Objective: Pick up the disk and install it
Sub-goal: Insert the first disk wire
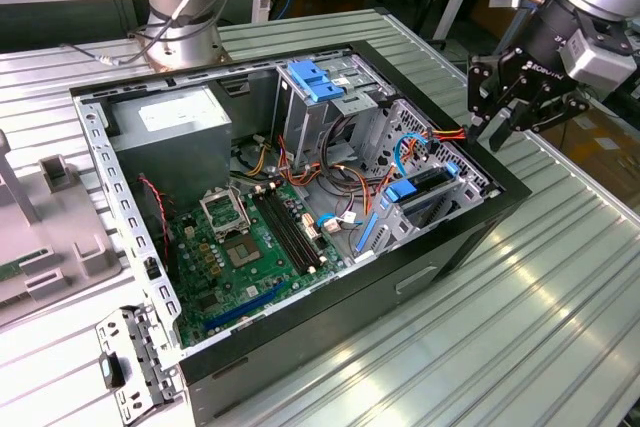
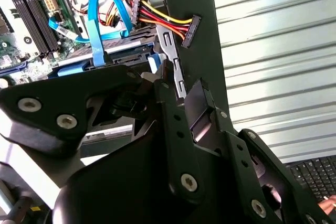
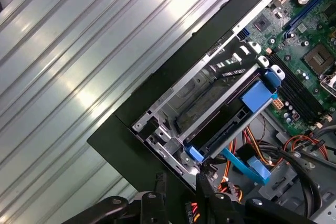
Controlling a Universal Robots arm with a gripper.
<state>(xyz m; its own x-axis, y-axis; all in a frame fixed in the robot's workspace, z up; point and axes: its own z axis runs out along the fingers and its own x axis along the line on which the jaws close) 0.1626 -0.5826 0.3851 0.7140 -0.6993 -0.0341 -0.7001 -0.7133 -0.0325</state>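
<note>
The disk [image 1: 424, 193] sits in the grey drive cage [image 1: 455, 162] at the corner of the open computer case on the exterior view's right, with its blue carrier rails showing. In the first wrist view the disk [image 3: 255, 97] lies edge-on inside the cage [image 3: 173, 103]. In the second wrist view the disk [image 2: 113, 56] lies under a blue data cable [image 2: 97, 22]. My black gripper [image 1: 508, 129] hangs open and empty just outside that corner of the case, above the table. Its fingertips [image 3: 202, 181] hover over the case's rim, and one pad [image 2: 202, 109] is bare.
The black case [image 1: 400, 277] stands on a ribbed metal table [image 1: 540, 307]. Inside are a green motherboard [image 1: 250, 247], a grey power-supply box [image 1: 170, 127], a blue bracket [image 1: 318, 80] on an upper cage and red-yellow power wires [image 2: 157, 17]. A grey fixture [image 1: 50, 237] sits at the exterior view's left.
</note>
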